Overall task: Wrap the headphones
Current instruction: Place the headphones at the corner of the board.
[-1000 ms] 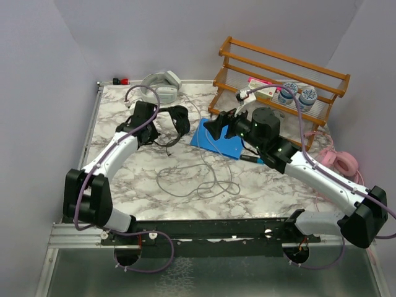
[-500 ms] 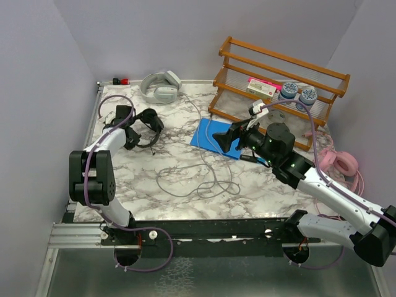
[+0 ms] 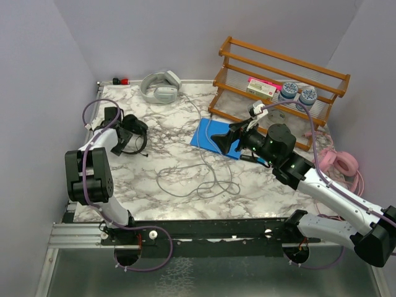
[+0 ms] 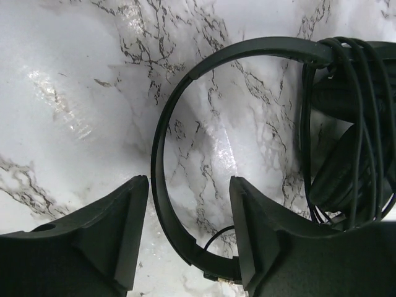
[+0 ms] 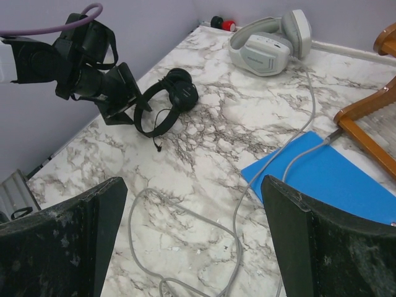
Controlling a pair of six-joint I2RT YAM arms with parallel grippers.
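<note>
Cord looks wound on black headphones (image 4: 344, 162); left pincer (image 4: 189, 185) apart, straddling the band, should lift straight off without snagging; right pincer (image 5: 192, 185) wide apart above grey cable (image 5: 313, 102), likely next.

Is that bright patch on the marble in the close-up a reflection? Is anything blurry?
Left wrist view: yes, glare on the marble table, beside the black headphones; right wrist view: its own near fingers look soft, the table beyond sharp; top view: evenly lit, soft shadows.
</note>
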